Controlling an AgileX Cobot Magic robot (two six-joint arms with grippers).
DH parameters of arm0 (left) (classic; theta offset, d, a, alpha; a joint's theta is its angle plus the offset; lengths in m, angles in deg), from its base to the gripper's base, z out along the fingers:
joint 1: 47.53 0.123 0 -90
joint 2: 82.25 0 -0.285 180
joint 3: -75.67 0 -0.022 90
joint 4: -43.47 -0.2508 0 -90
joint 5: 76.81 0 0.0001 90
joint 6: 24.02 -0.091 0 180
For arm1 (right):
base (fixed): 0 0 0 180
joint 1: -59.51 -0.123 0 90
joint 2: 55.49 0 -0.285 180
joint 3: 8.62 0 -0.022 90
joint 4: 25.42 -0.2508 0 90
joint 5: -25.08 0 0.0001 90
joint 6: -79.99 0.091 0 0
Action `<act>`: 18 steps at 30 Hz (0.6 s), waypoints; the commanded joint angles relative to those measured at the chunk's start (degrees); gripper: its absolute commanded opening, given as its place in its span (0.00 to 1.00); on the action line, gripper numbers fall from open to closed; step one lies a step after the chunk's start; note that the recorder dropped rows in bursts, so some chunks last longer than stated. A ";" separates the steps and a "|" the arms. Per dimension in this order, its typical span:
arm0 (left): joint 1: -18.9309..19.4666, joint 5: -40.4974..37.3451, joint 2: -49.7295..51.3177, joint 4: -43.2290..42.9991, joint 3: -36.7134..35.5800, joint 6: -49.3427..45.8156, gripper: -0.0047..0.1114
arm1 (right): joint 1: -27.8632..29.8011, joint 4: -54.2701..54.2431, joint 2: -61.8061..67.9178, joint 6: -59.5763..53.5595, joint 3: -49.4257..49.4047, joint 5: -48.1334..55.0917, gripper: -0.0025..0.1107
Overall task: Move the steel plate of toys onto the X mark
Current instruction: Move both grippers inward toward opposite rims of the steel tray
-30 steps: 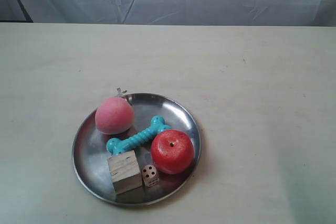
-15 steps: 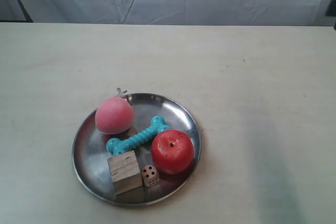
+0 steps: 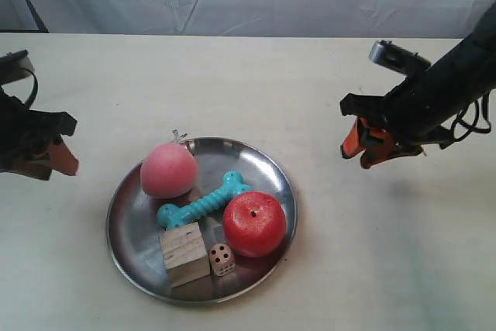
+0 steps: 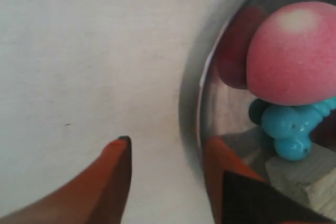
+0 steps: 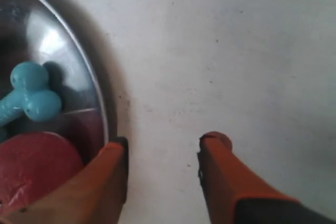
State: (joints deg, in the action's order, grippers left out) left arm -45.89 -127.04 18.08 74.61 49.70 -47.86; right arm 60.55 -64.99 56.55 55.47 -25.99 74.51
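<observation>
Left wrist view: left gripper (image 4: 167,142) gapes beside steel plate (image 4: 206,93).

Left pincer (image 4: 167,141) and right pincer (image 5: 167,139), both agape and angled downward.

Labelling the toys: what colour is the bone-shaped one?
Teal; the bone-shaped toy shows best in the exterior view.
</observation>
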 commanded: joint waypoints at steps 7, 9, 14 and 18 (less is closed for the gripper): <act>-0.21 -2.14 8.55 9.94 0.40 -9.46 0.49 | -5.79 -3.64 5.51 -2.98 -0.27 -1.93 0.43; -0.21 -2.02 9.24 10.05 0.40 -9.58 0.49 | -6.97 -3.64 5.51 -2.98 -0.27 -2.69 0.43; -2.04 0.49 11.57 10.38 -0.46 -9.72 0.49 | -8.29 -3.91 5.51 -2.98 -0.27 -4.49 0.43; -6.45 4.91 12.90 9.38 -1.12 -9.72 0.49 | -8.45 -4.01 5.51 -2.98 -0.27 -4.97 0.43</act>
State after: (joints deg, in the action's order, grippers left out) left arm -49.39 -125.08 30.08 84.13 49.00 -57.26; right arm 52.19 -68.81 62.07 52.99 -26.21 70.25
